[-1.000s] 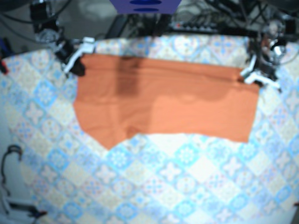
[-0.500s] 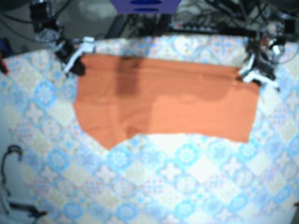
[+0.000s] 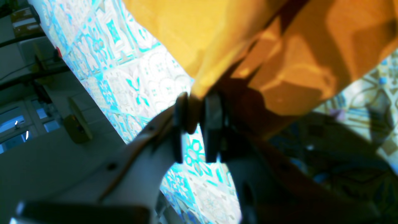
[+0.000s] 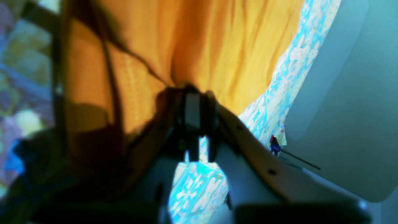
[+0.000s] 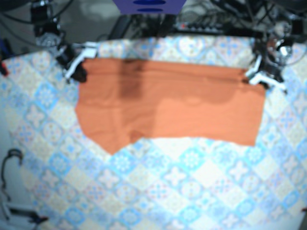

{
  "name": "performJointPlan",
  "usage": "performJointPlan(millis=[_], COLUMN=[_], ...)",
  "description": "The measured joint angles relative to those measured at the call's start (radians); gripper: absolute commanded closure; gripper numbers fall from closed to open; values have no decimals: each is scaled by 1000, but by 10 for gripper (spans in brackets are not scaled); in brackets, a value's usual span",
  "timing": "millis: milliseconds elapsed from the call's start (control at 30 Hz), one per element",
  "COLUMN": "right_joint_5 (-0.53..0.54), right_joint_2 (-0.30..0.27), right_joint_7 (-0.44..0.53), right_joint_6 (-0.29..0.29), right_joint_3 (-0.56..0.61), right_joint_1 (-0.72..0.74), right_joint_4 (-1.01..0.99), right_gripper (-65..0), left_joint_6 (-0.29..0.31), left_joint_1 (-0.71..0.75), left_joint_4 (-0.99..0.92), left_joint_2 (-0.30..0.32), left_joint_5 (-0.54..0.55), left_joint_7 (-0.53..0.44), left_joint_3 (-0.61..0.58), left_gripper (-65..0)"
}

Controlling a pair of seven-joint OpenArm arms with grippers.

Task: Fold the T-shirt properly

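Orange T-shirt (image 5: 168, 108), soft cloth folded to a wide band, long axis left-right on tiled-print tablecloth (image 5: 182, 182); left gripper (image 3: 194, 115), right gripper (image 4: 194, 107) each pinch a top corner

T-shirt (image 5: 168, 105): lay spread out flat on the counter (image 5: 192, 191), toward its far edge
left claw (image 3: 194, 124): was at the shirt's far corner, base view's right side, cloth pinched in it
right claw (image 4: 199, 109): ditto, far corner on the opposite side
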State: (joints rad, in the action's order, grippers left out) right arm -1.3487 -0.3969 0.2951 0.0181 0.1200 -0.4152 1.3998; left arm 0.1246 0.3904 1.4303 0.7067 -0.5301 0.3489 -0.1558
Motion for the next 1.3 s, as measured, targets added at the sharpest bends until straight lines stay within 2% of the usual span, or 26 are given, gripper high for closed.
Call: performJointPlan(millis=[167, 367, 500, 600, 1000, 1300], right_joint_5=[0, 0, 0, 0, 0, 0], right_joint_2=[0, 0, 0, 0, -3, -3], right_joint_7=[0, 0, 0, 0, 0, 0], right_joint_6=[0, 0, 0, 0, 0, 0], right_joint_3=[0, 0, -3, -5, -5, -7], right_joint_1=[0, 0, 0, 0, -1, 0], right_joint_4=[0, 0, 0, 0, 0, 7], right_gripper=[-130, -196, -220, -227, -227, -223], left_joint_6=[0, 0, 0, 0, 0, -3], left_joint_1=[0, 0, 0, 0, 0, -3], left_joint_4=[0, 0, 0, 0, 0, 0], left_joint_2=[0, 0, 0, 6, 8, 8], left_joint_5=[0, 0, 0, 0, 0, 0], left_joint_7=[0, 0, 0, 0, 0, -1], left_joint_3=[0, 1, 0, 0, 1, 61], left_gripper=[-175, -302, -392, -432, -441, -439])
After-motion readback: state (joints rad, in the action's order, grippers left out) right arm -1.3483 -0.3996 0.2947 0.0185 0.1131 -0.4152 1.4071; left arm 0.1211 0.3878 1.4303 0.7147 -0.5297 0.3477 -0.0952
